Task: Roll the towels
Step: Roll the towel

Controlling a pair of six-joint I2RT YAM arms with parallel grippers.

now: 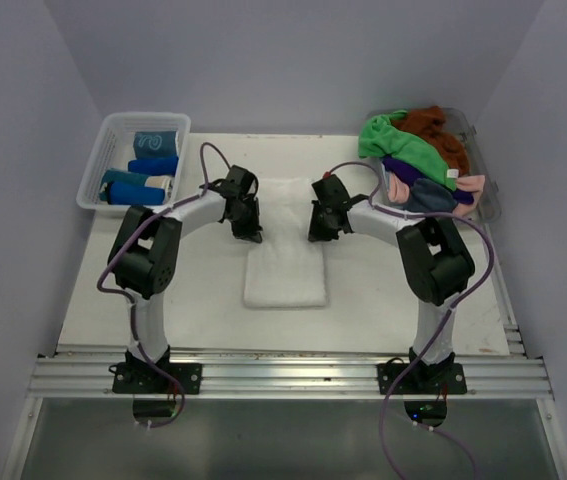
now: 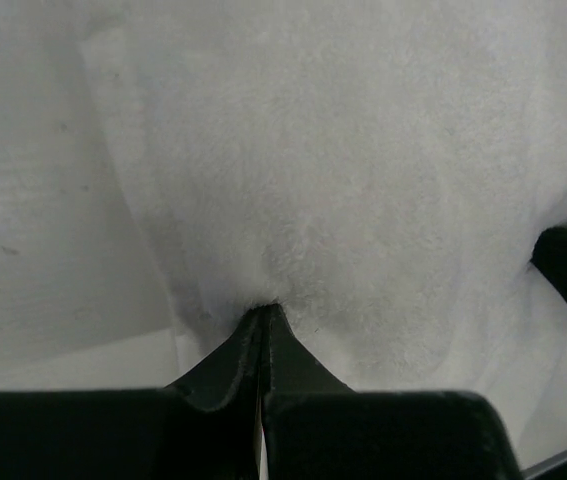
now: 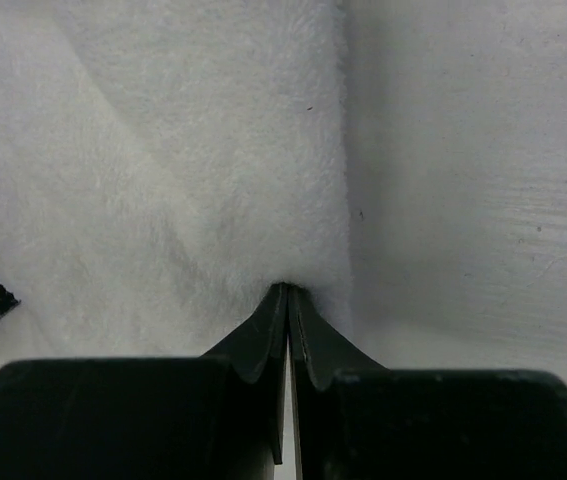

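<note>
Basket [image 1: 94,178] with rolled blue towels [image 1: 148,166], tub [image 1: 492,204] with loose coloured towels [image 1: 410,150]

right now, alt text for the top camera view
The left gripper and right gripper each pinch a white towel spread mid-table. A basket of rolled blue towels sits far left; a tub heaped with coloured towels far right.

**Both arms bent inward, claws closed**

The left arm [image 1: 148,252], made of white links and black joints, and the right arm [image 1: 433,260] reach forward and bend toward each other. The left claw [image 1: 252,236] and the right claw [image 1: 318,234] point down with fingers pressed together. Each pinches one side edge of the flat white terry-cloth towel [image 1: 285,272].
</note>
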